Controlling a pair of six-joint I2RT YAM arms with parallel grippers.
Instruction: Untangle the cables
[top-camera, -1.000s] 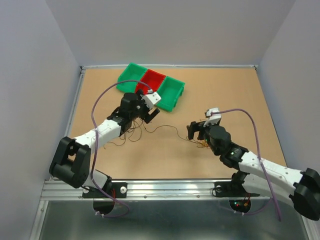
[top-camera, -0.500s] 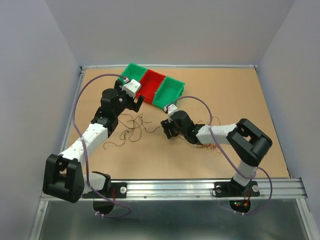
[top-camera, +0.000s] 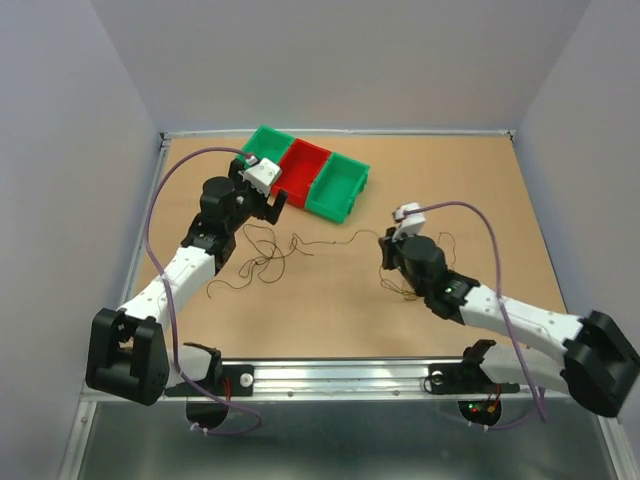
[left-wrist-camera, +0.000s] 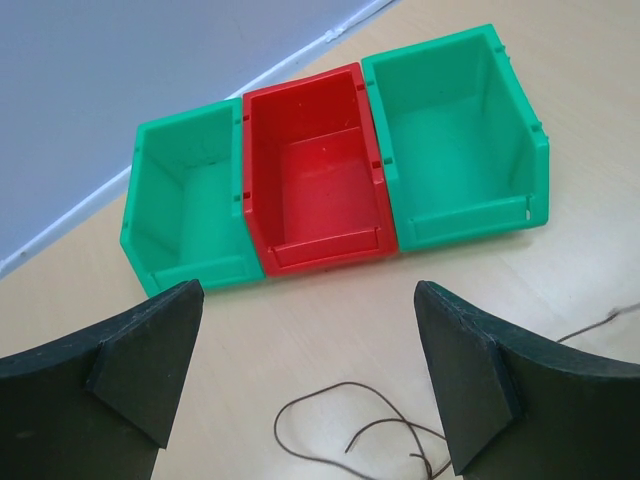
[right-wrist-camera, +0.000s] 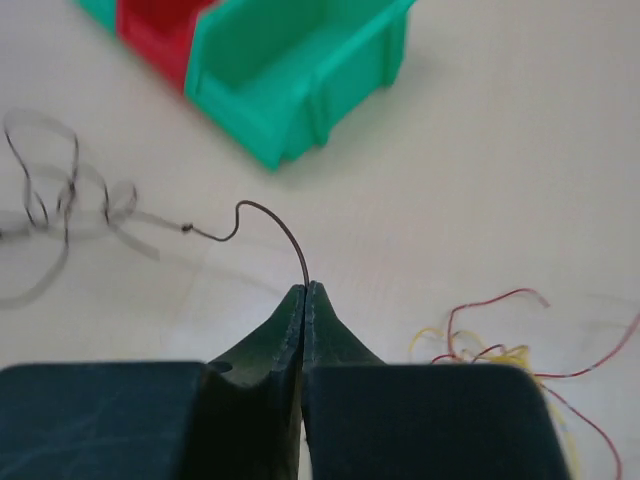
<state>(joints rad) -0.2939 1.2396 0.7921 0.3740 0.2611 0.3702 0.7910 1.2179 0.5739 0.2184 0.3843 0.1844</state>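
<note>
The cables lie as a dark wiry clump (top-camera: 262, 256) on the table's left half. One dark strand (top-camera: 335, 240) runs from the clump rightward to my right gripper (top-camera: 386, 246). In the right wrist view that gripper (right-wrist-camera: 305, 288) is shut on the end of this dark strand (right-wrist-camera: 272, 216), with the rest of the clump (right-wrist-camera: 60, 190) blurred at far left. Red and yellow strands (right-wrist-camera: 492, 345) lie beside the right gripper. My left gripper (left-wrist-camera: 308, 300) stands wide open above a loose dark loop (left-wrist-camera: 330, 420), holding nothing.
A row of three small bins stands at the back left: green (top-camera: 263, 150), red (top-camera: 303, 166) and green (top-camera: 341, 186). In the left wrist view the red bin (left-wrist-camera: 320, 170) shows nothing inside. Purple arm cables arc over both arms.
My right gripper has shut on a dark strand and drawn back to the right. The left arm swung back toward the bins, then stayed still.
</note>
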